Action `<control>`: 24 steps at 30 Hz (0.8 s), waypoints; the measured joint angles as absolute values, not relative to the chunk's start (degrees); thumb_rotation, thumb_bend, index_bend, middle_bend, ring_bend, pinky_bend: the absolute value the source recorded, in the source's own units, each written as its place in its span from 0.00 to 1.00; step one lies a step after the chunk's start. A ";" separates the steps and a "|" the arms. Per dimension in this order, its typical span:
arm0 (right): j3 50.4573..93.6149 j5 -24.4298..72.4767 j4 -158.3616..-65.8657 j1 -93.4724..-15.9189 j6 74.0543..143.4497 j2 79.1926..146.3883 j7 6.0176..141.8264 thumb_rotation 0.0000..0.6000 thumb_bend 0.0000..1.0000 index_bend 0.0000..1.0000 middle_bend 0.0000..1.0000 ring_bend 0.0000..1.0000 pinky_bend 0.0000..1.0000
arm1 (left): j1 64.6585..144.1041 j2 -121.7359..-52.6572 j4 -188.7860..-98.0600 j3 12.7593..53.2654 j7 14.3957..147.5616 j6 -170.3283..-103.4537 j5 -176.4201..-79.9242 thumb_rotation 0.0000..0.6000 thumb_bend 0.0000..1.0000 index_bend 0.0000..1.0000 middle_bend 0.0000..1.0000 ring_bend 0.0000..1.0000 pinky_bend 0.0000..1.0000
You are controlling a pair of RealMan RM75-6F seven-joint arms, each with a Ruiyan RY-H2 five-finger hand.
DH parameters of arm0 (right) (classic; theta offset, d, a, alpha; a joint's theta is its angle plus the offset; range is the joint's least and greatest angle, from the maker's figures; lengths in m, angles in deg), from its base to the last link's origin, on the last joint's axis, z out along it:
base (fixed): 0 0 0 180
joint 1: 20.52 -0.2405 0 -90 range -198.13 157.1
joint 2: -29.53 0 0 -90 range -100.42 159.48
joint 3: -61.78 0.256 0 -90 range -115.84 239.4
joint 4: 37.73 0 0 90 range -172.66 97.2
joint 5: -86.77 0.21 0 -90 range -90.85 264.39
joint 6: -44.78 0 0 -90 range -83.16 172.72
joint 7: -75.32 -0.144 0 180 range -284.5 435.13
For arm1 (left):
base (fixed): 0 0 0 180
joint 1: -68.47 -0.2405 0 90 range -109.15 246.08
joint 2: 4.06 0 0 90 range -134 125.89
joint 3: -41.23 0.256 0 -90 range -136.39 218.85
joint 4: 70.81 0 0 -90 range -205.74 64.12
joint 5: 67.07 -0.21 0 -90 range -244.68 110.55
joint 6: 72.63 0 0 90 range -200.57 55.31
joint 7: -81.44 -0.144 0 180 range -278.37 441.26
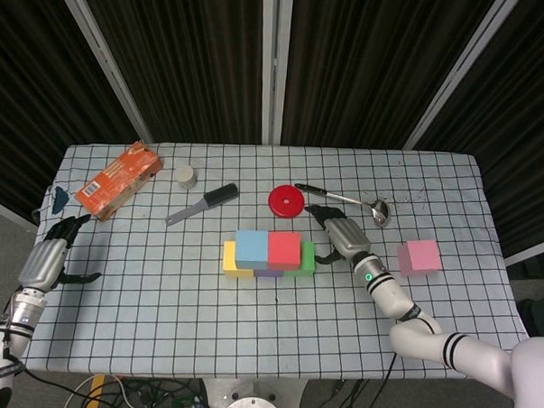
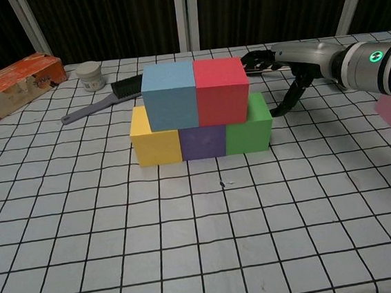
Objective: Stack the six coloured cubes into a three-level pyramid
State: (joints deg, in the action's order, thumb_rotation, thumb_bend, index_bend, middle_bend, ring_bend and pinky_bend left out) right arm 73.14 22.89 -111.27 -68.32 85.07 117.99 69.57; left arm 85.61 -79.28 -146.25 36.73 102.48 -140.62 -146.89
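Yellow (image 2: 154,138), purple (image 2: 203,142) and green (image 2: 248,129) cubes form a row at the table's middle. A blue cube (image 2: 168,87) and a red cube (image 2: 221,82) sit on top of that row. The pink cube (image 1: 419,256) lies alone on the table to the right. My right hand (image 2: 291,61) is at the right side of the green cube (image 1: 308,258), fingers spread and holding nothing, its thumb reaching down by the cube's side. My left hand (image 1: 51,258) hangs at the table's left edge, fingers apart and empty.
Behind the stack lie a red disc (image 1: 287,201), a metal ladle (image 1: 344,200) and a grey-handled brush (image 1: 202,204). An orange carton (image 1: 119,179) and a small white jar (image 1: 184,174) sit at the back left.
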 measured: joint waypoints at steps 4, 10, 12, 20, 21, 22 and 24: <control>73.25 22.83 -112.29 -68.07 85.16 116.67 69.70 1.00 0.15 0.00 0.04 0.00 0.00 | 85.64 -79.14 -146.43 36.78 102.47 -140.37 -146.82 1.00 0.06 0.05 0.09 0.00 0.07; 73.44 23.43 -116.01 -67.49 85.16 112.37 70.63 1.00 0.14 0.00 0.06 0.00 0.00 | 85.70 -79.03 -146.78 36.84 102.37 -140.09 -146.73 1.00 0.06 0.05 0.09 0.00 0.07; 73.48 24.16 -118.02 -67.34 85.08 109.91 71.70 1.00 0.13 0.00 0.06 0.00 0.00 | 85.76 -78.90 -147.01 36.75 102.34 -140.09 -146.71 1.00 0.06 0.05 0.09 0.00 0.07; 72.88 30.13 -128.50 -67.06 86.09 96.93 81.12 1.00 0.11 0.00 0.08 0.00 0.00 | 85.77 -77.94 -148.42 36.57 102.79 -140.08 -146.62 1.00 0.06 0.05 0.09 0.00 0.07; 72.56 31.23 -130.40 -66.89 87.00 94.89 83.23 1.00 0.11 0.00 0.08 0.00 0.00 | 85.72 -77.81 -148.58 36.60 102.90 -140.08 -146.62 1.00 0.06 0.05 0.09 0.00 0.07; 72.27 32.05 -131.85 -66.71 87.77 93.42 84.74 1.00 0.10 0.00 0.08 0.00 0.00 | 85.65 -77.68 -148.71 36.63 103.00 -140.12 -146.62 1.00 0.06 0.05 0.09 0.00 0.07; 71.45 33.90 -135.07 -66.17 89.48 90.11 87.71 1.00 0.10 0.00 0.09 0.00 0.00 | 85.49 -77.54 -148.82 36.62 103.09 -140.29 -146.51 1.00 0.06 0.05 0.09 0.00 0.07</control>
State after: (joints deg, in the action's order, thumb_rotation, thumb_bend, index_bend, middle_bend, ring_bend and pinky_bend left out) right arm 71.45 33.90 -135.07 -66.17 89.48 90.11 87.71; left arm 85.49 -77.54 -148.82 36.62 103.09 -140.29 -146.51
